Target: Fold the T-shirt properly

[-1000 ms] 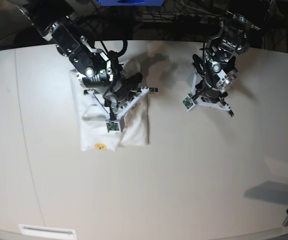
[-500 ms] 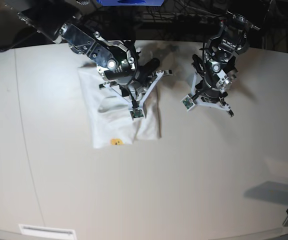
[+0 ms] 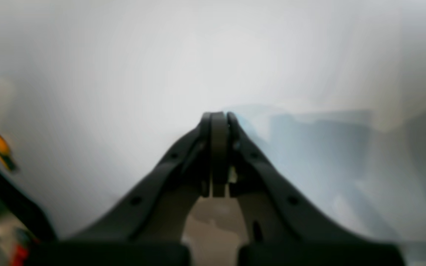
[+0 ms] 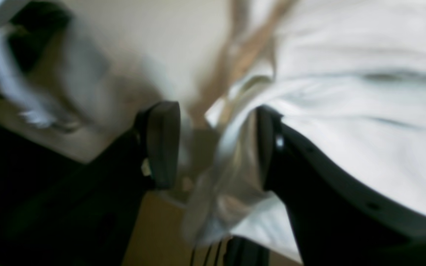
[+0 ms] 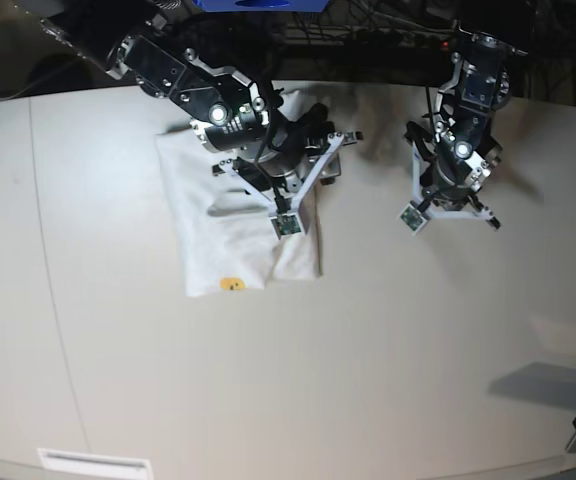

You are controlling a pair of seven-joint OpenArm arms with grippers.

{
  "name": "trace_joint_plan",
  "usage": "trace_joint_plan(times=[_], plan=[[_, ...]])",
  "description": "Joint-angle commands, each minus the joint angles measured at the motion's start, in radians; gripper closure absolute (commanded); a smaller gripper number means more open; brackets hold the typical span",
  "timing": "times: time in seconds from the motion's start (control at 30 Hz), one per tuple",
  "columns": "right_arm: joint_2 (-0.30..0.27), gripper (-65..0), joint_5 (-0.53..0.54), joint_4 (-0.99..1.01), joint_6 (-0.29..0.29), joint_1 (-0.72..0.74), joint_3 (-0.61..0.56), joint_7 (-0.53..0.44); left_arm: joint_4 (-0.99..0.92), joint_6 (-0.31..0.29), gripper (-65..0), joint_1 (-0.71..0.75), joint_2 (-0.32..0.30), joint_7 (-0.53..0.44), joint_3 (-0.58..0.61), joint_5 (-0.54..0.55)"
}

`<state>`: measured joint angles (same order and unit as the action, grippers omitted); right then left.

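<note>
The T-shirt (image 5: 230, 225) lies as a folded white packet on the table (image 5: 368, 380), in the upper left of the base view. The right tool (image 4: 216, 144) stands parted with a bunched edge of cloth between its pads, seemingly a fold just being let go. The next move likely calls for lifting clear without dragging the cloth. The left tool (image 3: 218, 122) is pressed shut on nothing, over bare table in the upper right of the base view. Only the right wrist view shows the cloth between the pads; only the base view shows the packet's outline.
</note>
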<state>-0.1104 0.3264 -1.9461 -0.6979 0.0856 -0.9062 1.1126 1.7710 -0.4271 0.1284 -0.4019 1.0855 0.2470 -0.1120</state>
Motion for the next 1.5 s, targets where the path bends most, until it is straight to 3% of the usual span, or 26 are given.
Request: trace_joint_plan(times=[0.0,0.23,0.33,0.43,0.53,0.6,0.77,0.83,1.13,1.47], plan=[[0.010,-29.7,-0.008,-0.020,0.000,0.016,0.003,-0.019,0.014,0.006,0.0,-0.009,-0.002,0.005,-0.041,-0.016],[0.022,-29.7,-0.013,-0.023,0.000,0.032,0.012,-0.019,0.016,0.004,0.0,0.012,-0.001,-0.001,-0.226,-0.016],[-0.027,-29.7,-0.013,-0.048,0.000,0.036,0.040,-0.021,0.016,0.004,0.0,0.040,-0.002,-0.003,-0.283,-0.016],[-0.033,-29.7,-0.014,-0.051,0.000,0.030,0.140,-0.019,0.016,0.004,0.0,0.060,-0.002,-0.008,-0.323,-0.016],[-0.081,-28.9,-0.014,-0.052,0.000,0.029,0.221,-0.019,0.016,0.004,0.0,0.106,-0.002,-0.086,-0.366,-0.016],[-0.107,-24.1,-0.014,-0.051,0.000,0.029,0.270,-0.019,0.016,0.004,0.0,0.138,0.002,-0.123,-0.390,-0.016],[-0.124,-1.9,-0.013,-0.049,0.000,-0.048,0.444,-0.021,0.014,0.004,0.0,0.176,0.002,-0.136,-0.432,-0.016],[-0.124,0.0,-0.011,-0.048,0.000,-0.079,0.470,-0.019,0.014,0.004,0.0,0.176,0.002,-0.136,-0.438,-0.016],[-0.111,-0.4,-0.008,-0.043,0.000,-0.168,0.460,-0.091,0.014,0.004,0.0,0.167,0.018,-0.136,-0.429,-0.016],[-0.058,-0.3,-0.008,-0.005,0.000,-0.120,0.355,-0.098,0.016,0.004,0.0,0.173,0.019,-0.136,-0.429,-0.018]])
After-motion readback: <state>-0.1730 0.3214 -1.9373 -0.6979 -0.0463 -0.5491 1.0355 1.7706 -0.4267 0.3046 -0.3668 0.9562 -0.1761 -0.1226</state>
